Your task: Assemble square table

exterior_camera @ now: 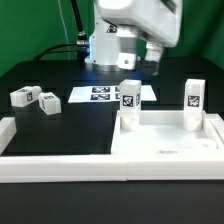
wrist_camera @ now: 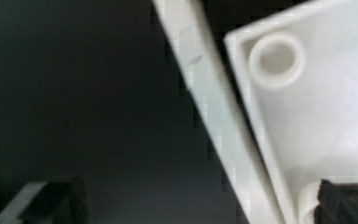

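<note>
Among the markings are black-and-white tags on two legs [exterior_camera: 130,96] upright at the square panel's [exterior_camera: 165,142] back corners, its edge hugging the border wall [wrist_camera: 211,110], gripper [wrist_camera: 194,205] fingers spread wide, holding nothing.

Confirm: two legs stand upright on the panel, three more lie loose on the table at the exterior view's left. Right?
Wrong count. The exterior view shows two loose legs there, not three: the outer leg and the inner leg. The first upright leg and second upright leg on the panel are correct.
</note>
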Controlling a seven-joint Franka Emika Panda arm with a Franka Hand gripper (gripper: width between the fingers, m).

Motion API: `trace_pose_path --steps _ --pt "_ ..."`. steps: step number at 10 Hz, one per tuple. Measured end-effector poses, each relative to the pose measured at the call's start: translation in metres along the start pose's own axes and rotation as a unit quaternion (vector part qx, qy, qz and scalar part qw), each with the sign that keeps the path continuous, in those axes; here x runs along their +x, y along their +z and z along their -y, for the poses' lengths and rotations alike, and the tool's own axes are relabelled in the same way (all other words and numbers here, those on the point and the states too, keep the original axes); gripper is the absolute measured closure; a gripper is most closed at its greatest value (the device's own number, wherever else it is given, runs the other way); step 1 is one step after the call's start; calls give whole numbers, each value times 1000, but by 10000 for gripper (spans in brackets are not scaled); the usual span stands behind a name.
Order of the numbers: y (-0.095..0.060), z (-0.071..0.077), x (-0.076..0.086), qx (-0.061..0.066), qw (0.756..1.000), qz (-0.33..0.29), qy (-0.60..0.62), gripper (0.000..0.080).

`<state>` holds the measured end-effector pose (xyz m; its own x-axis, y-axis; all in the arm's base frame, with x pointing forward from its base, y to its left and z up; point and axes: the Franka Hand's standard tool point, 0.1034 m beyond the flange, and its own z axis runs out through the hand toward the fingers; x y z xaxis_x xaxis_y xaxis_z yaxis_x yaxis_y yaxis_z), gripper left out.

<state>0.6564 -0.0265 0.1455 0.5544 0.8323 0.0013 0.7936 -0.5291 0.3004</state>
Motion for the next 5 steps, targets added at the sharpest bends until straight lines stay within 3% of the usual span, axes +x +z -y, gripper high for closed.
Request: trace_pose_path --steps 1,3,4,5 --pt "5 2 -27 9 1000 11 20 150" --pt "20 7 -79 47 995 47 80 150" --pt "24 12 -91 62 989 65 117 150" --pt "24 10 -92 62 987 67 132 150"
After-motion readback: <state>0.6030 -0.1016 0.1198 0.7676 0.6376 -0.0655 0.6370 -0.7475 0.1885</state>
